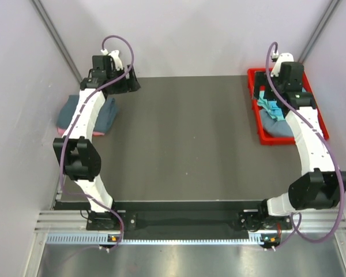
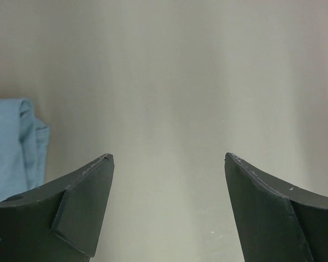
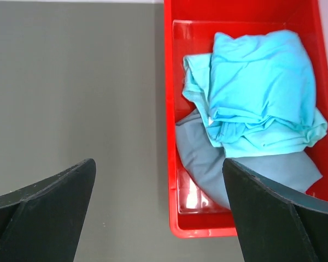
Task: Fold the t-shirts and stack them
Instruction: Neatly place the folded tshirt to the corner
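Partway: a folded stack of blue-grey and pink t-shirts sits at the tabletop left edge, the turquoise t-shirt and grey t-shirt lie crumpled in the red bin, and left hand and right hand gape wide, empty.

I'm looking down past my right gripper, its jaws spread wide. One finger hangs over the dark grey table and the other over the red bin. Inside the bin, a crumpled turquoise t-shirt lies on top of a slate blue-grey t-shirt, which shows beneath it at the lower end.
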